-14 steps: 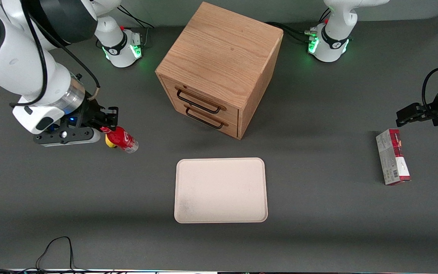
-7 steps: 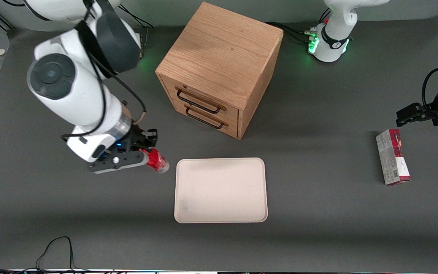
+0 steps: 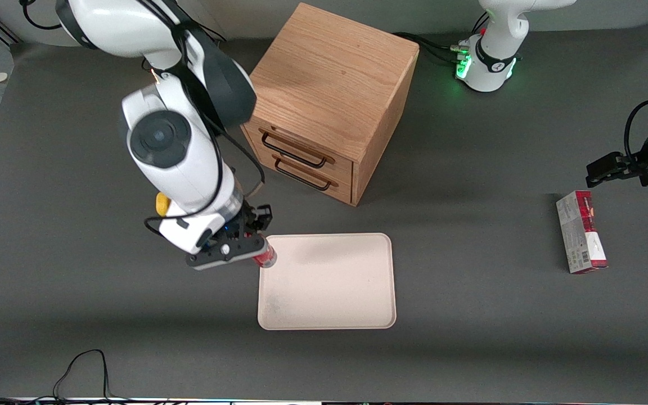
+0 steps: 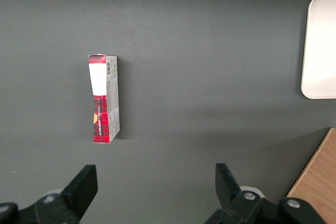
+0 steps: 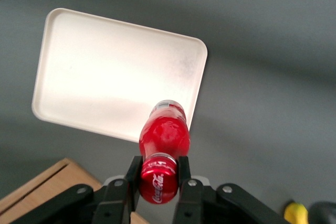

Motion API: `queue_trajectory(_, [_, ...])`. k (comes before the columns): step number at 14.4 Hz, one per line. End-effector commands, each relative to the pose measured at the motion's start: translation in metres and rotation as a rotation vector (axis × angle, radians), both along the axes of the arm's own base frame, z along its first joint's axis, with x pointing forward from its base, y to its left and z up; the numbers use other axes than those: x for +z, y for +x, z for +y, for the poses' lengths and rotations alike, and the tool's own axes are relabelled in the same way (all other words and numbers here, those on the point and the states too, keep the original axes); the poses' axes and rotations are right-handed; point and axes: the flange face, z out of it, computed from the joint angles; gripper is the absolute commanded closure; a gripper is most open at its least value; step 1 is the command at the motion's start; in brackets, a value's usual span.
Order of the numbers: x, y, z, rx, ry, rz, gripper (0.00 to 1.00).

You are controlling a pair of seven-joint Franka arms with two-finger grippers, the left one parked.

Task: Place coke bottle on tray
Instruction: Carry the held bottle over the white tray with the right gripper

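My right gripper (image 3: 256, 247) is shut on the neck of the coke bottle (image 3: 265, 258), a tiny red bottle with a red cap and clear base. It holds the bottle in the air above the edge of the cream-white tray (image 3: 335, 287) that lies toward the working arm's end. In the right wrist view the red cap sits between the two black fingers (image 5: 132, 174) of the gripper (image 5: 157, 174), and the bottle (image 5: 164, 132) hangs over the tray's (image 5: 105, 72) rim.
A wooden two-drawer cabinet (image 3: 324, 95) stands farther from the front camera than the tray. A small yellow object (image 3: 161, 203) lies on the table beside the working arm. A red-and-grey carton (image 3: 580, 239) lies toward the parked arm's end.
My right arm has carried the bottle from beside the yellow object toward the tray, reaching the tray's edge. The yellow object stayed on the table.
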Motion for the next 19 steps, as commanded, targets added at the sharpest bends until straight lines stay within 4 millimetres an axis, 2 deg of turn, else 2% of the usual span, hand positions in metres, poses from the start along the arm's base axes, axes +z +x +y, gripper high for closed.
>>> queue_trajectory(1, [-0.059,0.027,0.004,-0.011,-0.009,-0.024,1.00])
queue_trajectory(4, [-0.107,0.040,0.009,-0.015,0.000,-0.040,1.00])
queue_trajectory(7, [-0.138,0.047,0.011,-0.018,0.008,-0.057,1.00])
queue_trajectory(17, [-0.150,0.049,0.009,-0.014,-0.021,-0.076,1.00])
queue_trajectory(19, [-0.150,0.049,0.009,-0.018,-0.013,-0.077,0.15])
